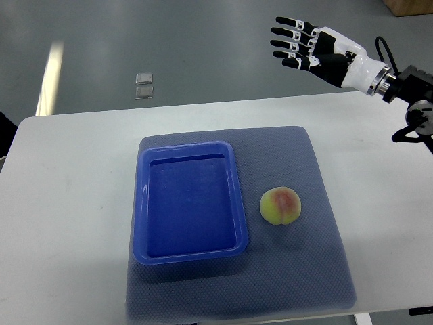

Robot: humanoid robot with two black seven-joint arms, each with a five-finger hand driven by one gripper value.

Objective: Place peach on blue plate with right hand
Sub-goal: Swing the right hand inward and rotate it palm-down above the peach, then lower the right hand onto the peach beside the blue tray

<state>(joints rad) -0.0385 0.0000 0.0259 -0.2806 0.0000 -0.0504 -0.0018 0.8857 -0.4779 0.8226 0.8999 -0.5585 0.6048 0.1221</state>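
Note:
A yellow-green peach [281, 206] with a red blush lies on the grey-blue mat [298, 277], just right of the blue plate [142, 203], a deep rectangular tray that holds nothing. My right hand [298, 44] is raised at the far right, beyond the table's back edge, well above and behind the peach. Its fingers [287, 32] are spread and hold nothing. The left arm is out of view.
The mat lies on a white table [67, 203]. The table's back edge runs across the upper part of the view, with grey floor behind it. Two small clear squares [143, 86] lie on the floor at the back.

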